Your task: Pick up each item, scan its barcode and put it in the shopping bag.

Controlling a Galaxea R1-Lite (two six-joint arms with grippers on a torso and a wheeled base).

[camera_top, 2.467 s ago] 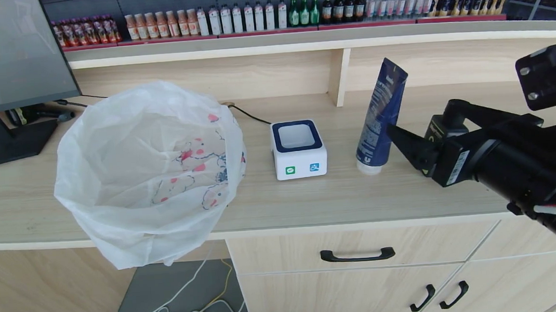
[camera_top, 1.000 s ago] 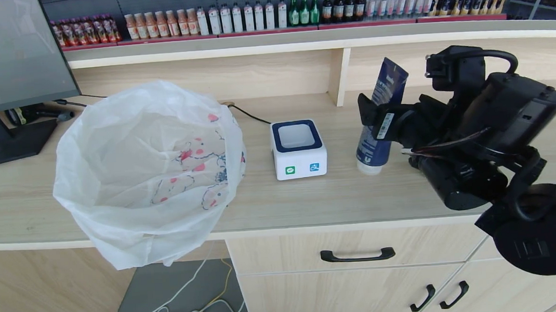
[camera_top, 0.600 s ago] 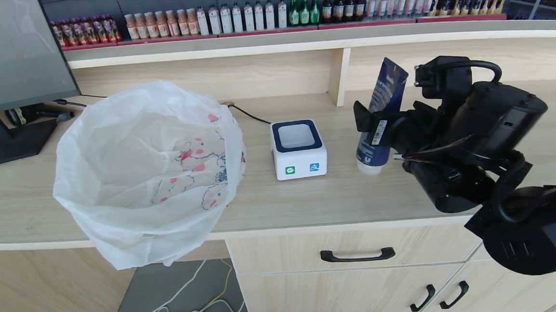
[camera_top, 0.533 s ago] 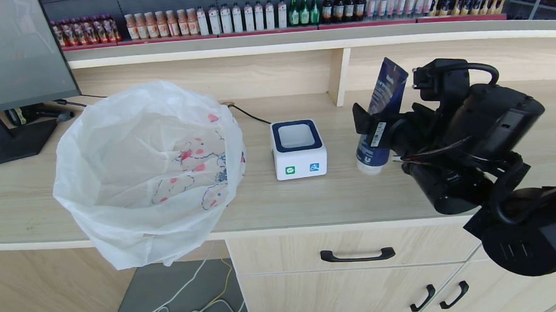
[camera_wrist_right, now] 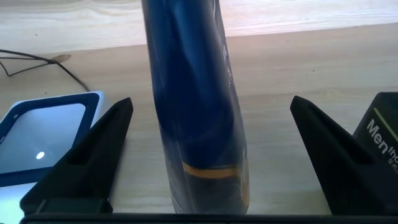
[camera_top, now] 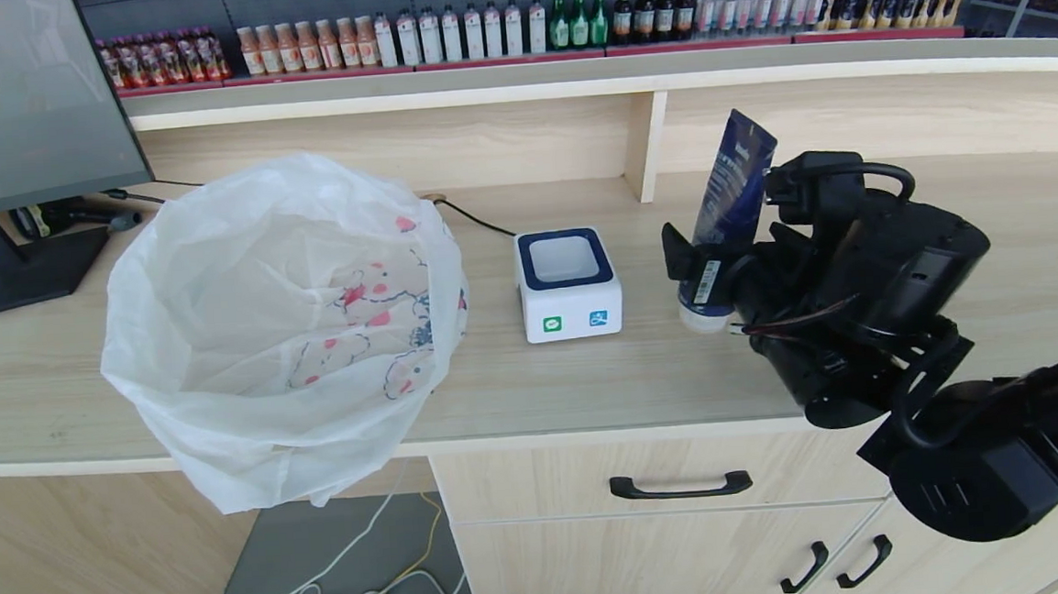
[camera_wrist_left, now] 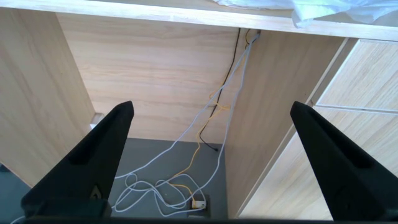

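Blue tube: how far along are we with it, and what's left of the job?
Done: nothing yet; no item shows inside the shopping bag. In hand: the right gripper is open around the blue tube, which stands cap-down on the counter, not gripped. Left: close, lift, scan it over the scanner, bag it; then the black box beside it.

The tube [camera_top: 730,184] is dark blue with a white cap, the bag [camera_top: 244,287] translucent white with red-and-blue cartoon prints, the scanner [camera_top: 572,305] white rimmed navy, the surface [camera_top: 589,380] pale woodgrain.
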